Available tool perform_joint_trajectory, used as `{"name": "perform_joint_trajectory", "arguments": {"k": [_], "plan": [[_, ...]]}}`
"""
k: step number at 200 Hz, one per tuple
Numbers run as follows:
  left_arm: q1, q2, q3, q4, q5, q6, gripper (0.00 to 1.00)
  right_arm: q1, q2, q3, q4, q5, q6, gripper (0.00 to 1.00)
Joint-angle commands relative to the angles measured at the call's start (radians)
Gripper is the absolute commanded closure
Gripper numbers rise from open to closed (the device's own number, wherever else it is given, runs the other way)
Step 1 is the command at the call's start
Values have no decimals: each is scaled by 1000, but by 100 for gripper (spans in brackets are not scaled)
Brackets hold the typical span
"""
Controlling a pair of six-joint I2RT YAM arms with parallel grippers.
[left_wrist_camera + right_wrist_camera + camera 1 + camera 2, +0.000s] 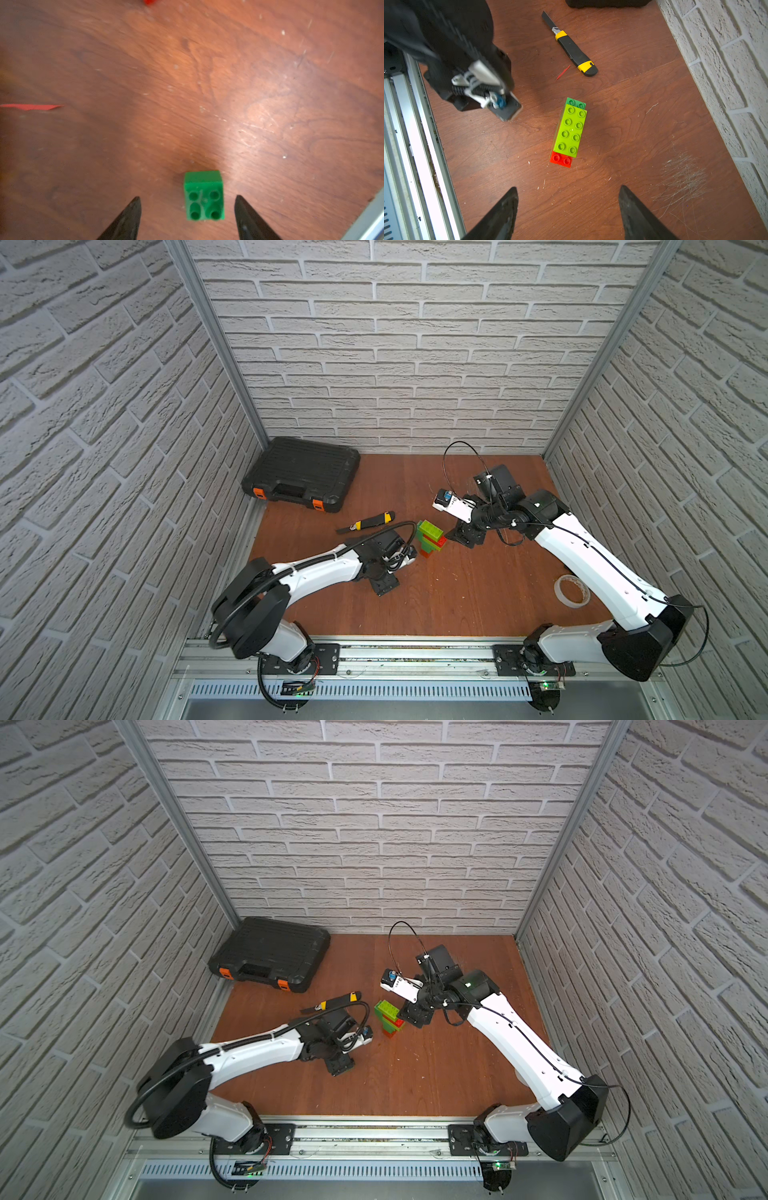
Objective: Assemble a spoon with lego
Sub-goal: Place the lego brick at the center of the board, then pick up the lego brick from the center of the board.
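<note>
The half-built spoon [430, 536] stands upright in the middle of the tabletop [478, 593], with a lime oblong brick [569, 129] on top, dark green peeking out at one end and red at the other. Just right of the spoon, the right arm [582, 560] points down at it. The right jaws are spread wide and empty, their tips short of the bricks.

Left of the spoon, on its near side, the left arm [320, 568] hangs low. The left jaws are parted too and grip nothing. A small dark green square brick [204, 196] sits loose between the tips (a gap on each side), its four-circle face towards the wrist camera.

Beyond the spoon, to its left, lies the black-and-yellow utility knife [368, 522] with a red sliver [563, 72] beside it. Farther that way is the black tool case [301, 472]. Well right of the spoon lies a roll of tape [571, 591].
</note>
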Motion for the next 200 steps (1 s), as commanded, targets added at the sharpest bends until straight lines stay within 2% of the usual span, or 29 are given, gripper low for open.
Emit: {"name": "perform_joint_trajectory", "arguments": {"k": [1,20,32,55,66,77,101,138,176,200], "plan": [[198,-200,-64,94,71,-77,24,115,-50,-12,13,96,110,24],[417,-334,-100,147,194,-98,22,265,-24,-18,54,220,290,24],[506,-381,-112,160,204,-90,21,358,24,-15,76,289,426,26],[621,-416,-134,161,199,-98,19,493,169,3,118,399,688,28],[662,-419,-142,147,202,-108,19,515,269,36,97,397,821,30],[684,-420,-145,124,205,-108,19,533,373,70,86,357,899,33],[698,-425,-140,95,197,-99,19,574,537,93,126,302,936,33],[703,-416,-141,95,206,-96,18,569,675,140,130,286,960,33],[703,-412,-142,94,204,-95,18,559,720,151,154,263,970,34],[704,-410,-142,93,198,-94,18,559,734,155,157,287,978,39]]}}
